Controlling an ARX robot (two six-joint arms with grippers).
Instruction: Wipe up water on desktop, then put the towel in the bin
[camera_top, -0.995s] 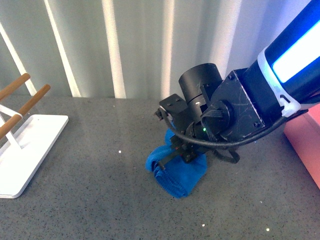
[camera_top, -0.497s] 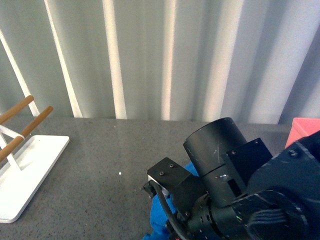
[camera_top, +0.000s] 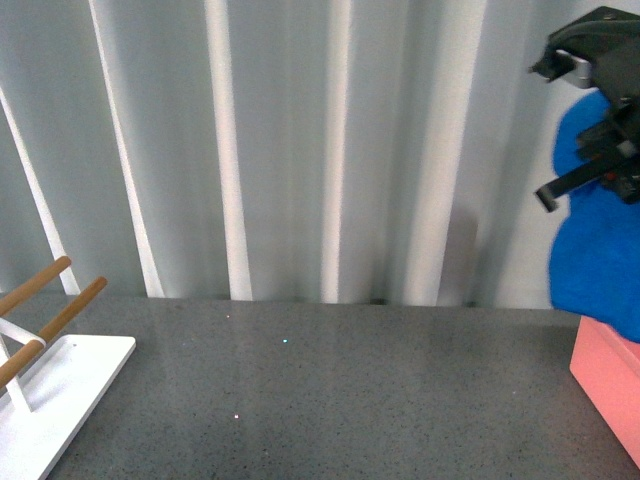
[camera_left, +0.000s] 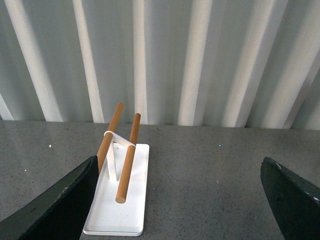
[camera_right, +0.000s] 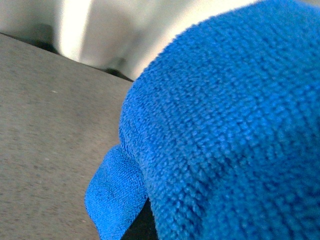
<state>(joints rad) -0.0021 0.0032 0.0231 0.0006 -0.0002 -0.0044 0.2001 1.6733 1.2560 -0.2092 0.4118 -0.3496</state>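
Front view: the right hand (camera_top: 598, 120) grips the blue towel (camera_top: 595, 250) high at the far right, its bunched folds hanging just above the pink bin (camera_top: 608, 385) on the grey worktop (camera_top: 330, 400). Soft, light and floppy, the cloth looks best pinched at a gathered fold. The left hand (camera_left: 177, 200) stands open and empty.

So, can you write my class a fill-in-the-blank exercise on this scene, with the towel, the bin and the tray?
1. The towel hangs from the ___ end effector.
2. It is clear of the desktop and over the ___ bin.
3. The white tray holds rods made of ___.
Missing words: right; pink; wood.
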